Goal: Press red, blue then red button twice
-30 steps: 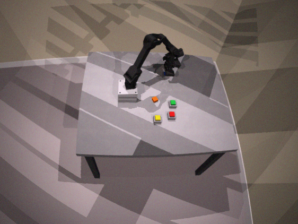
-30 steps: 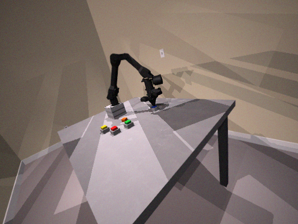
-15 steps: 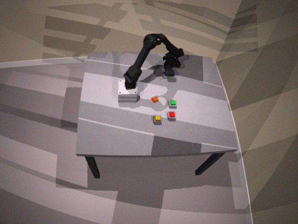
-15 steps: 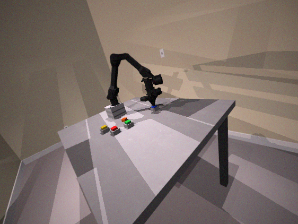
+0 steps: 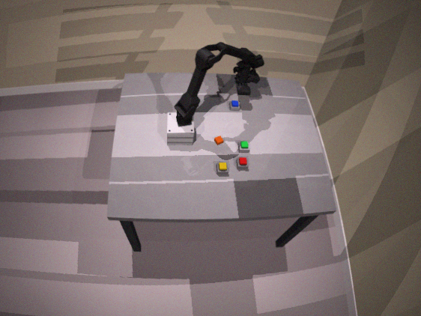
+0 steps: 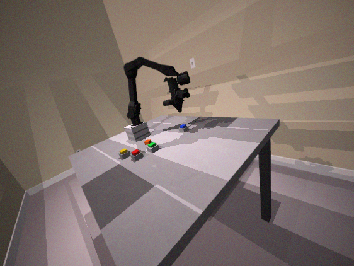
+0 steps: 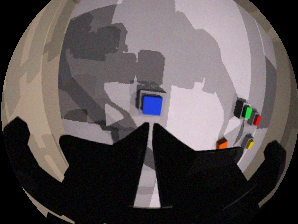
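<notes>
The gripper [image 6: 180,109] was closed and held nothing, hanging above the blue button [image 6: 182,126] on the tabletop [image 6: 205,151].

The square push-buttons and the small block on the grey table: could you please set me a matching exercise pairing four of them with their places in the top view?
Things:
1. blue square push-button
2. yellow square push-button
3. green square push-button
4. small orange block

Places:
A. left of the red square push-button, nearest the table's front edge
B. alone at the far side, just in front of the raised black gripper
C. between the arm's base and the green button
D. directly behind the red button

Pairs: 1-B, 2-A, 3-D, 4-C
</notes>
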Motion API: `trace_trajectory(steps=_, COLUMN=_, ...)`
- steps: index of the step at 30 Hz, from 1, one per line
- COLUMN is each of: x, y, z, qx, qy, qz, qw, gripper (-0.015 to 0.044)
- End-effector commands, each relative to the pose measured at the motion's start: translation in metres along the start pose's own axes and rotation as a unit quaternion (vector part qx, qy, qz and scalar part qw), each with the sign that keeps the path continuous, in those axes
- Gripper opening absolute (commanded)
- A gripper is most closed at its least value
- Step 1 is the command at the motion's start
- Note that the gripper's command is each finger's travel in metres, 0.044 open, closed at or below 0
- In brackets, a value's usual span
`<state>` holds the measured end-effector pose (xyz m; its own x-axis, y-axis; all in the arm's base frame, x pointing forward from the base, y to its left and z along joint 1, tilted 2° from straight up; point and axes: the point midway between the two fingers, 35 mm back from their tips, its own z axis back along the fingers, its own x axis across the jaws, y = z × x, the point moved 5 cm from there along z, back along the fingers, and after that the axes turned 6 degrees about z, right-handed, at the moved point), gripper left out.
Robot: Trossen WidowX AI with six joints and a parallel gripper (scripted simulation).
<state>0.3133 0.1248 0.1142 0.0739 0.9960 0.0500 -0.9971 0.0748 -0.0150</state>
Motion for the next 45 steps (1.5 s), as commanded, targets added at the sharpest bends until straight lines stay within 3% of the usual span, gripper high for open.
trace_trajectory(steps=1, x=-0.011, y=-0.002, z=0.002, qx=0.006, qy=0.005, qz=0.001, qw=1.000, gripper=0.0020)
trace_trajectory(steps=12, x=-0.186, y=-0.030, z=0.009, qx=-0.011, qy=0.026, qz=0.005, qw=1.000, gripper=0.0020)
trace_trajectory(steps=23, x=-0.350, y=0.037, z=0.011, qx=0.009, qy=0.024, qz=0.000, qw=1.000, gripper=0.0020)
trace_trajectory(steps=30, x=-0.359, y=0.044, z=0.008, qx=0.010, qy=0.023, qz=0.000, qw=1.000, gripper=0.0020)
trace_trajectory(steps=35, x=-0.361, y=0.046, z=-0.050, qx=0.011, qy=0.023, qz=0.000, qw=1.000, gripper=0.0020)
trace_trajectory(steps=45, x=-0.362, y=0.046, z=-0.059, qx=0.011, qy=0.023, qz=0.000, qw=1.000, gripper=0.0020)
